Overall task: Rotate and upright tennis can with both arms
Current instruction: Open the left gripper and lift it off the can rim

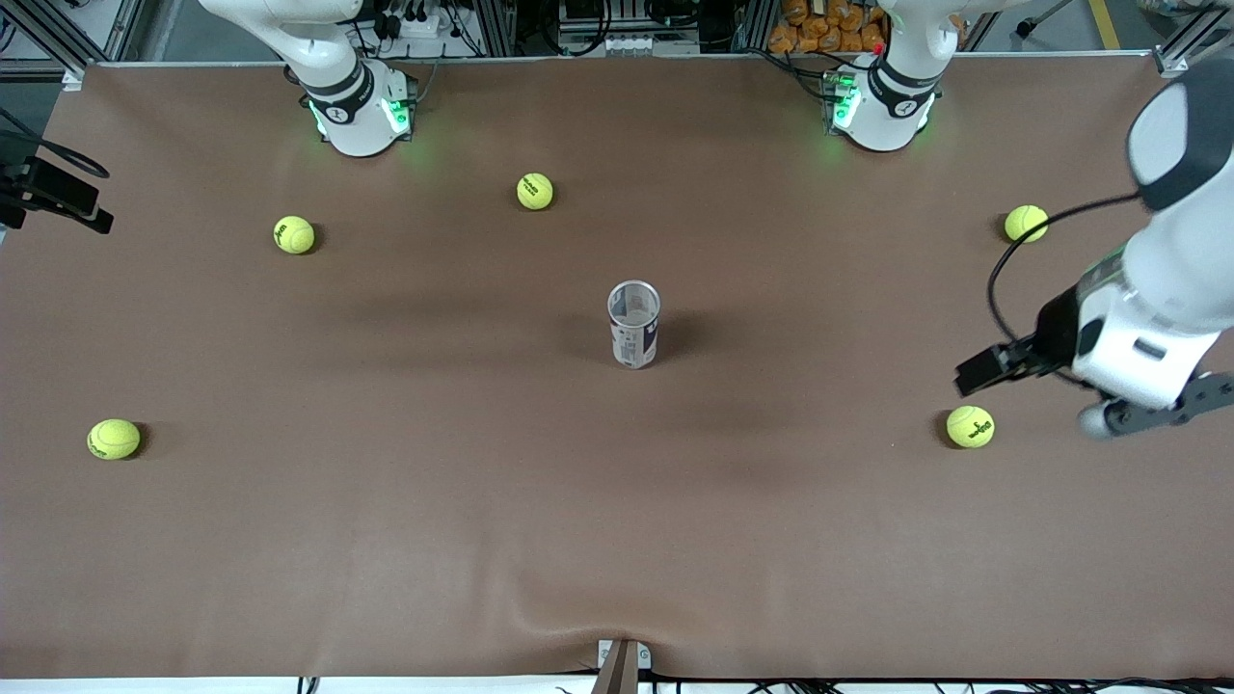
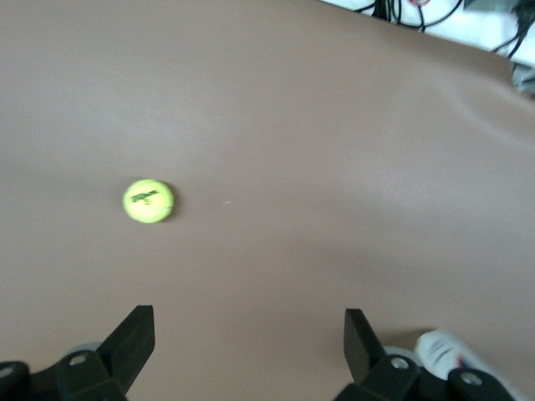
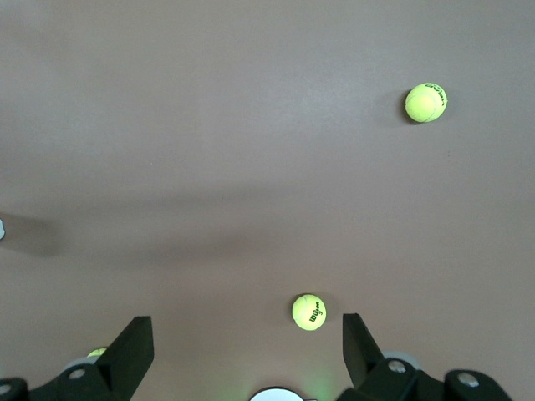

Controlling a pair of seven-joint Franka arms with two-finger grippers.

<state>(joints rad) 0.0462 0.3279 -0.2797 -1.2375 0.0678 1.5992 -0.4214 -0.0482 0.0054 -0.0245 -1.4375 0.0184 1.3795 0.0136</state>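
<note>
The tennis can (image 1: 634,325) stands upright in the middle of the brown table, its open silver rim on top, and no gripper touches it. A sliver of the tennis can (image 3: 2,228) shows at the edge of the right wrist view. My left gripper (image 1: 1166,410) hangs over the left arm's end of the table, open and empty (image 2: 249,322), high above a tennis ball (image 2: 149,200). My right gripper (image 3: 247,326) is at the left edge of the front view. It is open with nothing in it, high over the table by its own base.
Several yellow-green tennis balls lie scattered: one (image 1: 970,426) under the left arm, one (image 1: 1026,223) farther from the camera, one (image 1: 535,191) and one (image 1: 293,234) near the right arm's base, and one (image 1: 114,439) at the right arm's end.
</note>
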